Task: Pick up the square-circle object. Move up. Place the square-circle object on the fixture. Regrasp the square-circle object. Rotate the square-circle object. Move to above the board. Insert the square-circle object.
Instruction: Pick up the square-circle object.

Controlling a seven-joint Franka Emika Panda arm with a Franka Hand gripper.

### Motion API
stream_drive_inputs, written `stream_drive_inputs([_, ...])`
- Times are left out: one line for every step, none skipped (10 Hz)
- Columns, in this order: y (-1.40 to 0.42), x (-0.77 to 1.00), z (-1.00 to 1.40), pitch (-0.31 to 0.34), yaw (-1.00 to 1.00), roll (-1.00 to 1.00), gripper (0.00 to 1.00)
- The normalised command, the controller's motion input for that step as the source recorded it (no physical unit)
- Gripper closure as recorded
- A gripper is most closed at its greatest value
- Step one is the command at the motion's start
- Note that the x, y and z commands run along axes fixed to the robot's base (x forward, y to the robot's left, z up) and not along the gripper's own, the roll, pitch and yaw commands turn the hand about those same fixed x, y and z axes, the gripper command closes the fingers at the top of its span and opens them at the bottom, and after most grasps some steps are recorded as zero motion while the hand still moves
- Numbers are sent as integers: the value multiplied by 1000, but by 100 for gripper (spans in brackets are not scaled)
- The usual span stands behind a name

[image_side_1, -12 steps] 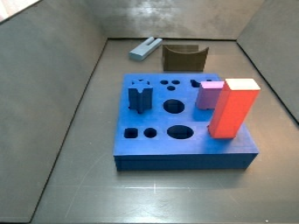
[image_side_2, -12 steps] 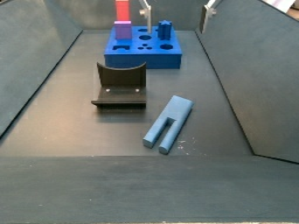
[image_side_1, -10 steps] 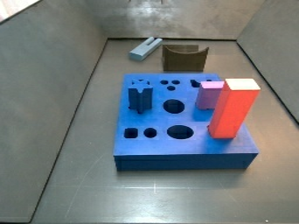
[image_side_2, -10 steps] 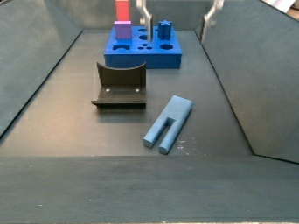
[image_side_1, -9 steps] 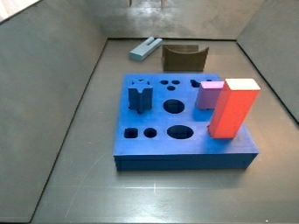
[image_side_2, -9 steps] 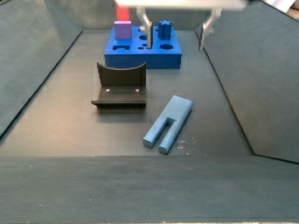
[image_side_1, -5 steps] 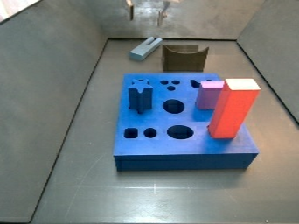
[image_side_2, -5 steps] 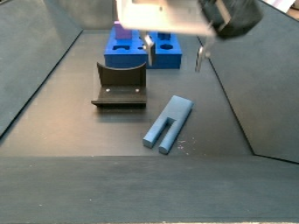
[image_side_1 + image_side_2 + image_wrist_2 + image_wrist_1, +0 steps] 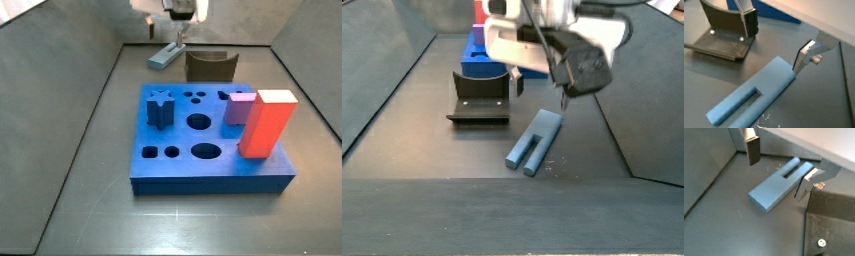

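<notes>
The square-circle object (image 9: pixel 536 140) is a light grey-blue slotted bar lying flat on the dark floor beside the fixture (image 9: pixel 480 97). In a side view it lies at the far end (image 9: pixel 166 54), left of the fixture (image 9: pixel 210 65). My gripper (image 9: pixel 539 95) hangs open just above the bar's solid end and holds nothing. Both wrist views show the fingers (image 9: pixel 752 150) (image 9: pixel 803 57) apart, straddling the bar (image 9: pixel 777 183) (image 9: pixel 751 100) from above, and the gripper (image 9: pixel 777 170) (image 9: pixel 776 42) is open. The blue board (image 9: pixel 207 150) sits in the middle of the bin.
On the board stand a tall red block (image 9: pixel 267 122), a small pink block (image 9: pixel 241 107) and a dark blue piece (image 9: pixel 160 108). Grey bin walls (image 9: pixel 80 90) slope up on all sides. The fixture (image 9: pixel 727 27) is close beside one finger.
The gripper has come almost straight down and now hovers low over the bar, still open. The bar, fixture and board have not moved.
</notes>
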Motion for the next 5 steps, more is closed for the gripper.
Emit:
stream_drive_inputs([11, -83, -760, -99, -129, -193, 0])
stream_drive_inputs([0, -103, -763, -94, -77, -193, 0])
stream_drive_inputs([0, -74, -769, -100, -46, -186, 0])
stream_drive_inputs([54, -31, -740, -127, -37, -173, 0])
stream_drive_inputs([91, -43, -697, -126, -29, -160, 0])
